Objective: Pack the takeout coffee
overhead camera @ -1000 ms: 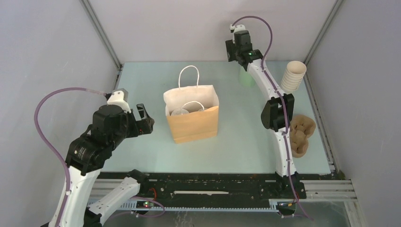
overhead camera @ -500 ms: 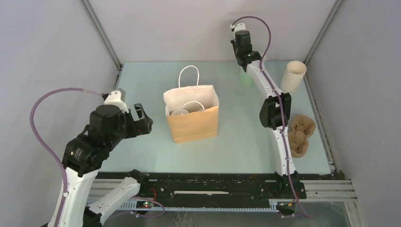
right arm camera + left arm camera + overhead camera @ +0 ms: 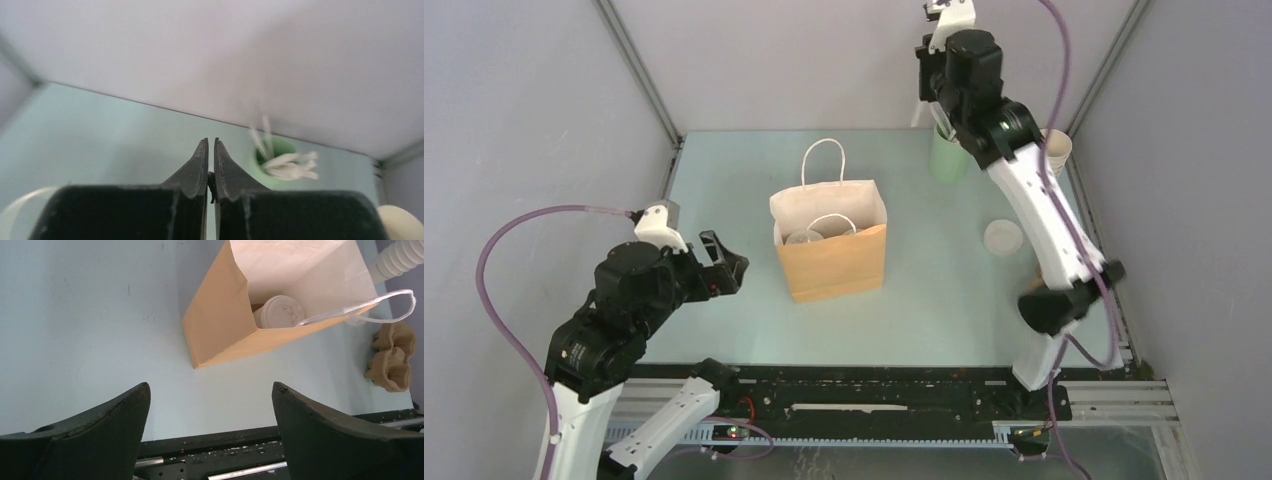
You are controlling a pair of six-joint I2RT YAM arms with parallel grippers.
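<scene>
Cups: one lidded cup sits inside the brown bag, centre frame; the other is in there too; a loose lid lies on the worktop, right of it.
Left pincer: wide, empty, lower left.
Right pincer: pinched shut on nothing visible, top of frame beside the green stick cup.
Risk: reaching the loose lid with closed jaws would likely just push it.

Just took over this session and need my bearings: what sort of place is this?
Probably a lab test cell staged as a takeout coffee counter: plain grey enclosure walls, a brown paper carrier bag with white handles, a green cup of white sticks and a stack of lidless cream paper cups.
</scene>
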